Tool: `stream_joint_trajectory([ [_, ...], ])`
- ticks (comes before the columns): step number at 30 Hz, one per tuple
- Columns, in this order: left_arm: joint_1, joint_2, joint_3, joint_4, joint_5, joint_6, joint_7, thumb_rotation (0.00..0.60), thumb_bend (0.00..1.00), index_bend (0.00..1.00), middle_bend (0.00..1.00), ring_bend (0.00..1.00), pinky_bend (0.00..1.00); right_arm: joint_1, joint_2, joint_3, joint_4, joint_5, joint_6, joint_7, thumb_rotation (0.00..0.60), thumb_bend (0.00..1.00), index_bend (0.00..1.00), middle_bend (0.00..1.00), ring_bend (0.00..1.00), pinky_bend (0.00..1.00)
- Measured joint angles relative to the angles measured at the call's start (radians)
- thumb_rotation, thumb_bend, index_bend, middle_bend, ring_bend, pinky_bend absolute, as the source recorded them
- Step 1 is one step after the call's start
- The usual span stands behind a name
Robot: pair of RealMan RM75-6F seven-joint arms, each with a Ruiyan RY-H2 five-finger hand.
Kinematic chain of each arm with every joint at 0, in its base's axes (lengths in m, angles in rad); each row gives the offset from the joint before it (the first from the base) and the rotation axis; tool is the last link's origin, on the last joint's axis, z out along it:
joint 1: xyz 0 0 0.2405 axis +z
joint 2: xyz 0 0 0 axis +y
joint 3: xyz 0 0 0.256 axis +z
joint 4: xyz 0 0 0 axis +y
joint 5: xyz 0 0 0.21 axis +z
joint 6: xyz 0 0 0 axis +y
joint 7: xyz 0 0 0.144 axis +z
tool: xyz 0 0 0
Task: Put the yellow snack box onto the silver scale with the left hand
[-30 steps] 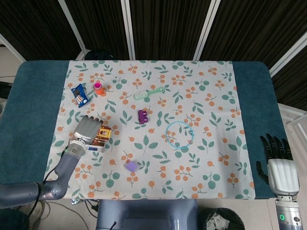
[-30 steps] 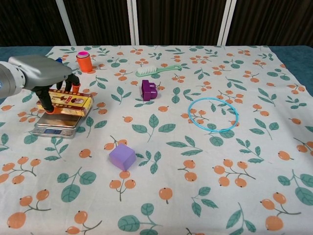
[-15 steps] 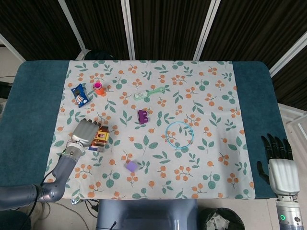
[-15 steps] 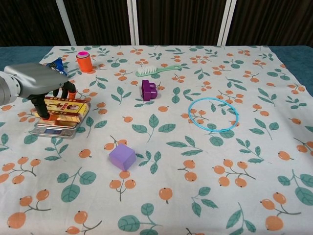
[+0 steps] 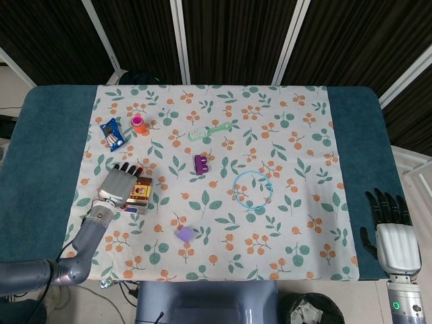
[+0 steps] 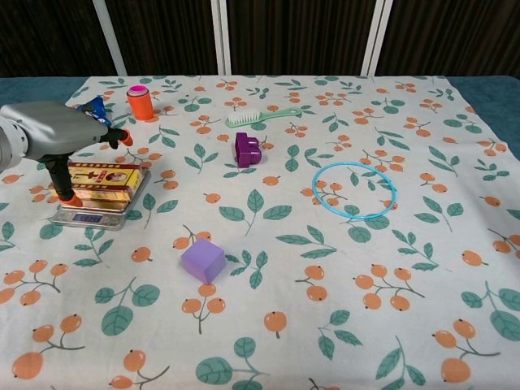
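The right hand (image 5: 395, 233) is idling off the worktop's near right corner, fingers (image 5: 387, 203) straight and slightly apart, holding nothing. Near the left edge, the yellow snack box (image 6: 106, 179) is lying flat on the silver scale (image 6: 96, 213). The left hand (image 6: 50, 130) is hovering over it, fingers (image 6: 122, 137) spread, thumb tip beside the box's near end.

Landmark: purple toy (image 6: 248, 149) on the floral tablecloth (image 6: 325, 268). Green brush (image 6: 262, 117) lies just behind it. Blue ring (image 6: 355, 190) lies to its right. Purple cube (image 6: 203, 260) sits nearer the front edge. Orange cup (image 6: 140, 101) and blue packet (image 5: 113, 133) lie far left.
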Motion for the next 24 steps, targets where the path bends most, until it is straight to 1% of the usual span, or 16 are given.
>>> stream_joint_trajectory([
  [4,-0.005,0.027,-0.014,-0.051,0.002,0.019,0.003,0.6,0.04,0.1,0.14,0.08,0.22,0.001,0.0,-0.002,0.0,-0.002,-0.001,-0.001,0.6,0.51,0.03,0.07,0.06,0.03],
  [7,-0.005,0.055,-0.026,-0.097,0.026,0.043,-0.004,0.6,0.04,0.1,0.14,0.08,0.22,0.0,0.001,-0.002,-0.001,-0.002,0.0,0.0,0.6,0.51,0.03,0.07,0.06,0.03],
  [10,0.003,0.087,-0.034,-0.143,0.079,0.081,-0.02,0.6,0.06,0.1,0.16,0.08,0.22,0.0,0.001,-0.001,-0.002,-0.002,0.001,0.0,0.6,0.51,0.03,0.07,0.06,0.03],
  [13,0.022,0.121,-0.04,-0.19,0.157,0.141,-0.049,0.6,0.07,0.1,0.16,0.08,0.22,-0.001,0.002,-0.001,-0.002,-0.003,0.002,0.001,0.6,0.51,0.03,0.07,0.06,0.03],
  [15,0.049,0.147,-0.039,-0.223,0.22,0.2,-0.076,0.6,0.07,0.1,0.16,0.08,0.22,-0.001,0.003,-0.002,-0.003,-0.005,0.003,0.001,0.6,0.51,0.03,0.07,0.06,0.03],
  [19,0.132,0.198,-0.016,-0.272,0.347,0.33,-0.145,0.6,0.07,0.1,0.16,0.08,0.22,-0.002,0.005,-0.002,-0.004,-0.008,0.007,0.002,0.6,0.51,0.03,0.07,0.06,0.03],
  [20,0.163,0.211,-0.003,-0.281,0.386,0.369,-0.175,0.6,0.07,0.1,0.16,0.08,0.21,-0.003,0.005,-0.002,-0.004,-0.008,0.008,0.003,0.6,0.51,0.03,0.07,0.06,0.03],
  [24,0.266,0.239,0.055,-0.283,0.492,0.464,-0.294,0.6,0.07,0.1,0.16,0.08,0.21,-0.004,0.008,-0.003,-0.005,-0.012,0.011,0.005,0.6,0.51,0.03,0.07,0.06,0.03],
])
